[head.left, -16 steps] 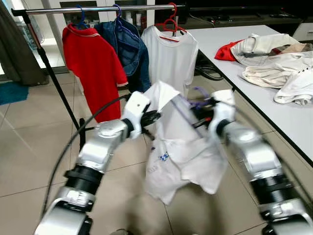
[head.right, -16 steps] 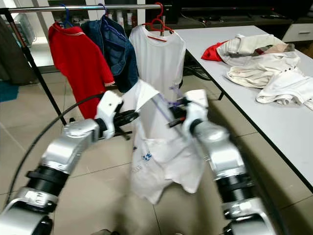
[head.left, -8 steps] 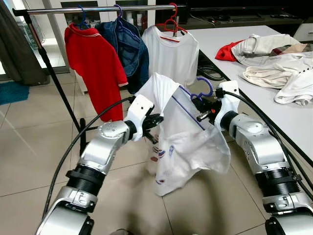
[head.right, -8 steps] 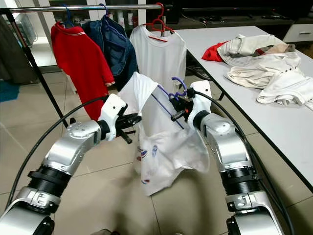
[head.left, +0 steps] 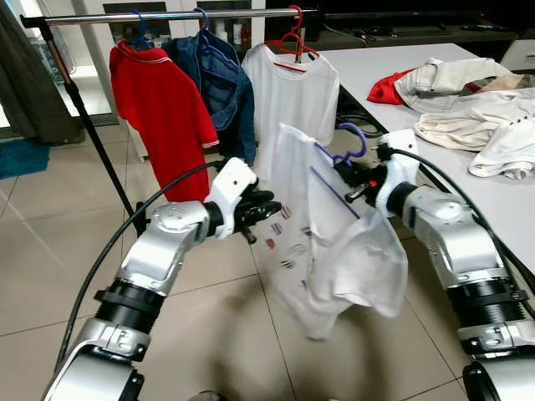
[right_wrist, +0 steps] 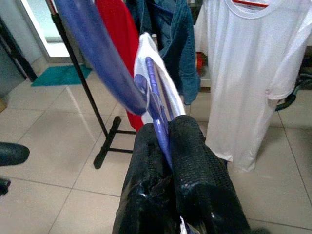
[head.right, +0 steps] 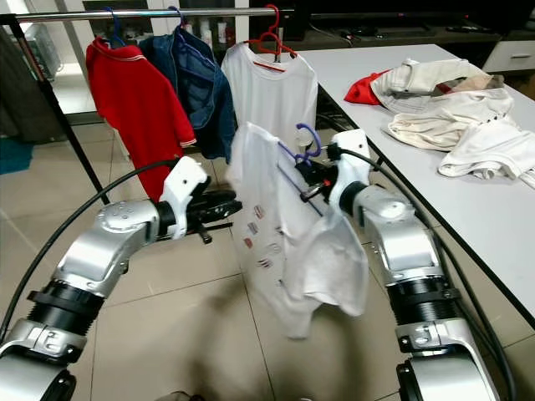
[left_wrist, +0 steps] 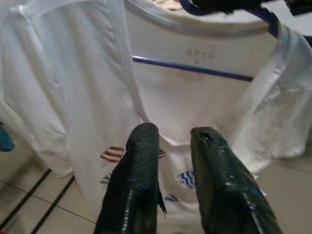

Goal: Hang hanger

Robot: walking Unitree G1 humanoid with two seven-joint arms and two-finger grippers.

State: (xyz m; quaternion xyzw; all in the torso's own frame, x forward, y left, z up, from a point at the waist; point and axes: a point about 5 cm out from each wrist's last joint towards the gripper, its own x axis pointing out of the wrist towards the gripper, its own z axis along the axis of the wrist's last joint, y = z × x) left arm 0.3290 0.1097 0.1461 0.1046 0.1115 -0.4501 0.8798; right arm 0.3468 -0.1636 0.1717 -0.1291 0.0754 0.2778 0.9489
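A white T-shirt [head.left: 326, 225] with small flag prints hangs on a purple hanger [head.left: 351, 144]. My right gripper [head.left: 358, 180] is shut on the hanger's neck just below the hook, holding it at chest height in front of me; the right wrist view shows the purple hanger [right_wrist: 105, 63] rising out of the closed fingers [right_wrist: 195, 156]. My left gripper [head.left: 263, 209] is beside the shirt's left edge, pointing at the fabric. Its fingers [left_wrist: 141, 161] stand slightly open with nothing between them. The clothes rail [head.left: 167, 15] runs across the back.
On the rail hang a red polo [head.left: 163, 109], a denim jacket [head.left: 221, 83] and a white tee [head.left: 292, 92] on a red hanger. A white table [head.left: 393, 67] at the right carries a pile of clothes [head.left: 468, 109]. The rail's black stand [head.left: 100, 150] is at left.
The left gripper has let go of the shirt, which now hangs straight down from the hanger instead of being bunched. The right gripper has kept the hanger and shifted slightly right.
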